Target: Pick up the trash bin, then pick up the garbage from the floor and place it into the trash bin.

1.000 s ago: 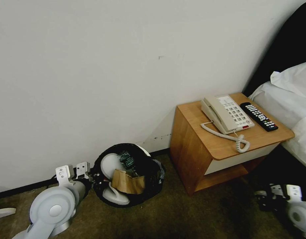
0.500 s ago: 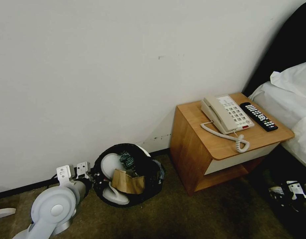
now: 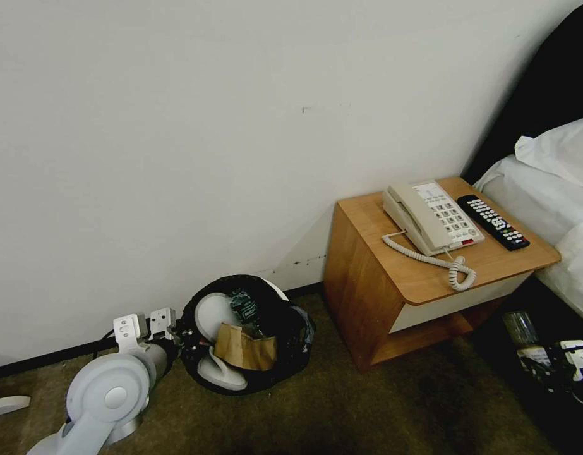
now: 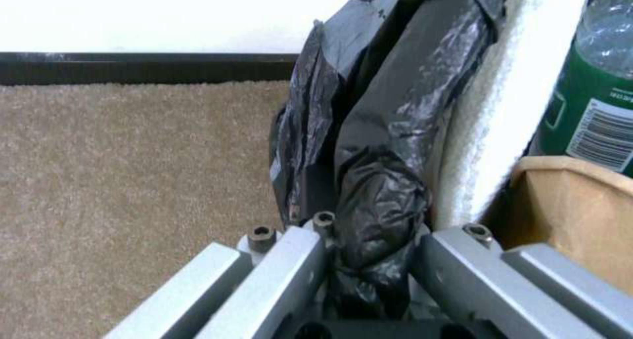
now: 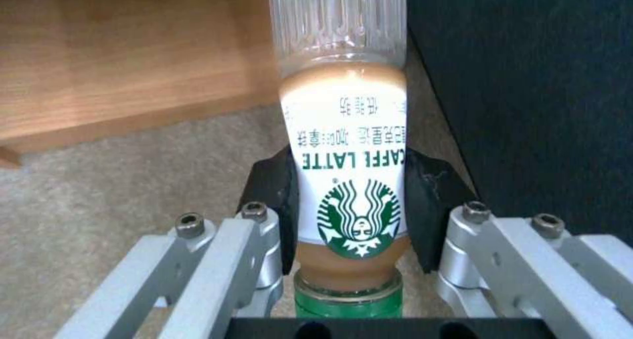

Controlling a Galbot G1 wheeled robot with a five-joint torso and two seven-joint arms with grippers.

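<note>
While our right pads (image 5: pixel 422 205) press on both sides of a coffee bottle (image 5: pixel 348 181), just above its green cap (image 5: pixel 348 299), the grip sits low on the label, prob. so the bottle stays steady for the carry. It rides cap-end toward the wrist, some latte inside, over the carpet (image 5: pixel 132 190) beside the wooden nightstand (image 3: pixel 392 278). From the head cam, our right gripper (image 3: pixel 559 360) and the bottle are low in the dark gap btw. nightstand and bed (image 3: pixel 544 183), well apart from the bin. Our left fingers (image 4: pixel 290 265) are clamped on a bunched fold of black bag at the rim of the trash bin (image 3: pixel 285 344), w/ the left gripper (image 3: pixel 180 335) at the bin's side near the wall. That hold tips the bin's mouth toward us, which we judge keeps it open for the drop. Inside already: a white slipper (image 3: pixel 212 316), a brown cardboard piece (image 3: pixel 244 347), a green-label bottle (image 3: pixel 244 309). Phone (image 3: pixel 430 218) and remote (image 3: pixel 493 221) lie on the nightstand, not ours to touch.
</note>
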